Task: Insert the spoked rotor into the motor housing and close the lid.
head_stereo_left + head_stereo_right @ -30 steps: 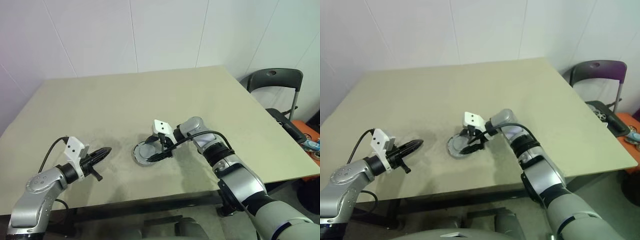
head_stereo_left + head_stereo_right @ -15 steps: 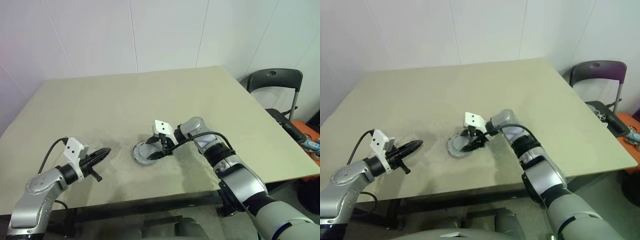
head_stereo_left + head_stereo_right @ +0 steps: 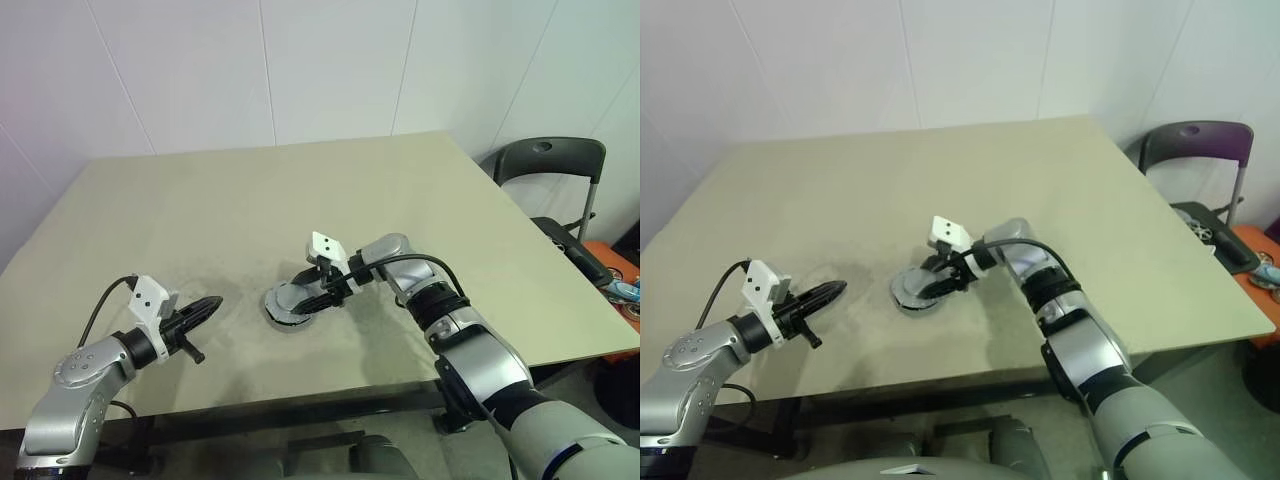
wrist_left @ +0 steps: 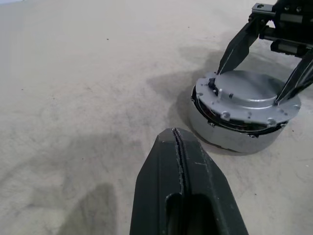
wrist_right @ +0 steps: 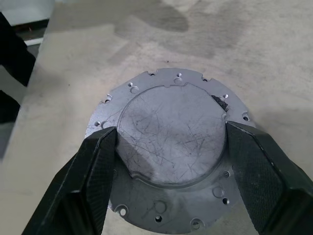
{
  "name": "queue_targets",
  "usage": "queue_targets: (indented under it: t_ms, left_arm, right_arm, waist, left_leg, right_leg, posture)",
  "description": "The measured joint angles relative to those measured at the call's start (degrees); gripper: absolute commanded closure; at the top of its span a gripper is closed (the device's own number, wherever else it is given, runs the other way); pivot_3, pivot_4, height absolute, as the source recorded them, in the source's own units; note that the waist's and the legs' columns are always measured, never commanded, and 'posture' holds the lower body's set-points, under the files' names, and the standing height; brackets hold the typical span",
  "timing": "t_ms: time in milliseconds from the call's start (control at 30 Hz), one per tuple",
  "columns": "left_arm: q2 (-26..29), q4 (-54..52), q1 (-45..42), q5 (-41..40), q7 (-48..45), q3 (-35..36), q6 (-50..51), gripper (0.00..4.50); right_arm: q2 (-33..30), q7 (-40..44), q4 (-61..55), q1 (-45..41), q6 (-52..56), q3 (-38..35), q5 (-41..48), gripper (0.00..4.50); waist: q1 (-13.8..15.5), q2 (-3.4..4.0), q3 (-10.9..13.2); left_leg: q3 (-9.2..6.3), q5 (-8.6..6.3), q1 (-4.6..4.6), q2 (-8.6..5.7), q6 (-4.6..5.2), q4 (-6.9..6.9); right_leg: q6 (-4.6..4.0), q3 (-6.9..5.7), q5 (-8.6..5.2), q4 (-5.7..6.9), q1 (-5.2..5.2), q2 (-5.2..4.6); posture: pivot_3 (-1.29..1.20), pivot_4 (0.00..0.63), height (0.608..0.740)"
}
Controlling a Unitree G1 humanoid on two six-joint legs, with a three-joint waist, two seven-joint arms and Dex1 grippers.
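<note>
Near the beige table's [image 3: 200, 210] front middle, the grey scallop-edged metal lid [image 5: 171, 147] sits atop the round silver motor housing [image 4: 230, 139], the right gripper's [image 5: 171, 169] black fingers [image 5: 88, 181] pinching its raised centre; the left gripper [image 4: 176, 147] hovers closed, empty, well apart

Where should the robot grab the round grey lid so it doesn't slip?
Probably by the raised round middle of the lid, coming from above with one finger on each side. That step has upright curved walls to pinch, while the flat toothed flange around it is thin. The right gripper already straddles it that way.
</note>
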Motion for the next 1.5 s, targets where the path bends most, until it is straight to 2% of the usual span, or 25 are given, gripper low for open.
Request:
queue_targets:
  t_ms: [400,1267,1500]
  left_arm:
    - [-0.11,0.16,-0.28,0.15,-0.19,-0.71,-0.20,4.50]
    - [-0.31,0.17,-0.91,0.74,-0.08,-1.22,-0.37,4.50]
    - [-0.70,1.28,-3.92,1.19,0.11,-3.32,-0.29,4.50]
  right_arm:
    - [0.82,-2.20,0.63,-0.38,0.23,0.09,-0.25,1.38]
    - [0.22,-2.40,1.57,-0.28,-7.56,2.23,-3.33,1.38]
    - [0.00,-2.65,2.45,-0.30,-8.98,2.52,-3.44,1.38]
  waist:
    - [-0.01,0.00,0.00]
    - [0.00,0.00,0.00]
    - [0.04,0.00,0.00]
  left_leg:
    - [0.01,0.00,-0.02,0.00,0.00,0.00]
    - [0.01,0.00,0.07,0.00,0.00,0.01]
    - [0.02,0.00,0.28,-0.01,0.00,0.01]
  right_leg:
    - [0.00,0.00,0.00,0.00,-0.02,0.00]
    - [0.00,0.00,0.00,0.01,0.06,0.00]
    - [0.00,-0.01,0.00,0.00,0.29,0.00]
  posture:
    - [0.00,0.000,0.740]
    - [0.00,0.000,0.740]
    - [0.00,0.000,0.740]
